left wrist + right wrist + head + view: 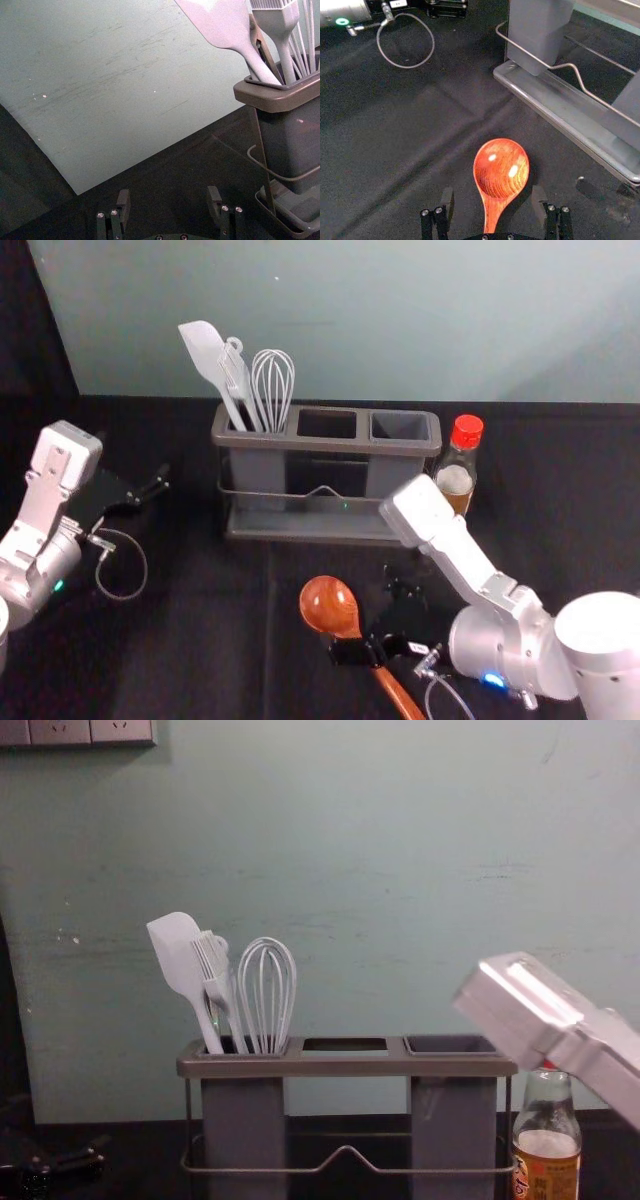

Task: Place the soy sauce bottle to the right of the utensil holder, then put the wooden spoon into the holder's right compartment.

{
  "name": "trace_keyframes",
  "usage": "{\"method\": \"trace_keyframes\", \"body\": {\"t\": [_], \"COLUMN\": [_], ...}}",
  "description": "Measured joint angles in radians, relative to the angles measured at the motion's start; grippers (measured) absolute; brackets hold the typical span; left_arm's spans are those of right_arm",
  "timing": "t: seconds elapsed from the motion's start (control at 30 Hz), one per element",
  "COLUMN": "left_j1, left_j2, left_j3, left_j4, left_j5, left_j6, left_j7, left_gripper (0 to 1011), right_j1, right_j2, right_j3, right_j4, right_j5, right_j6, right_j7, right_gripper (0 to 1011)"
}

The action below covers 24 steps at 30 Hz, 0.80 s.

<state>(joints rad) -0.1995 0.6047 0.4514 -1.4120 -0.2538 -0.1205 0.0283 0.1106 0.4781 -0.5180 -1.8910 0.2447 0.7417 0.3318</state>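
Bottle half looks done: soy sauce bottle [456,478] stands upright just beside the right end of the utensil holder [330,444], right of centre in the head view. Can't tell if it touches.

Spoon half is left. Wooden spoon [328,605] lies on the counter [205,640] in front of the holder, bowl at lower middle of the head view, handle running down to the bottom edge. Right compartment [453,1135], lower right in the chest view, has no utensil in it. The spatula [176,955], brush [214,978] and whisk [267,990] all sit in the left one.

Right gripper [493,196] is low over the spoon, bottom centre of its wrist view. Fingers well apart, one each side of the neck, no grip on it. I'd call this the pick step: close, lift, turn it upright, then drop it in. Watch for the round handle rolling in the grip, or the bowl clipping the rim.

Left gripper [169,191] is parked, wide open and holding nothing, left side of the head view.

Text: bottle label [548,1178], bottom right in the chest view, is yellow-orange with dark characters. Partly visible; can't read a brand.
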Motion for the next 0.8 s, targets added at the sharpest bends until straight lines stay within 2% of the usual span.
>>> {"method": "trace_keyframes", "body": {"t": [0.13, 0.33, 0.63, 0.8], "left_j1": [0.0, 0.0, 0.0, 0.0], "left_j2": [0.0, 0.0, 0.0, 0.0], "left_j3": [0.0, 0.0, 0.0, 0.0], "left_j4": [0.0, 0.0, 0.0, 0.0], "left_j5": [0.0, 0.0, 0.0, 0.0], "left_j6": [0.0, 0.0, 0.0, 0.0], "left_j7": [0.0, 0.0, 0.0, 0.0], "left_gripper": [1005, 1005, 1005, 1005], "right_j1": [0.023, 0.064, 0.101, 0.111], "right_j2": [-0.025, -0.091, -0.144, -0.158], "right_j3": [-0.007, -0.021, -0.042, -0.052], "right_j4": [0.016, 0.064, 0.111, 0.129], "right_j5": [-0.007, -0.029, -0.071, -0.09], "right_j6": [0.044, 0.11, 0.149, 0.157], "right_j7": [-0.001, -0.022, -0.038, -0.04], "right_gripper": [1003, 1003, 1003, 1002]}}
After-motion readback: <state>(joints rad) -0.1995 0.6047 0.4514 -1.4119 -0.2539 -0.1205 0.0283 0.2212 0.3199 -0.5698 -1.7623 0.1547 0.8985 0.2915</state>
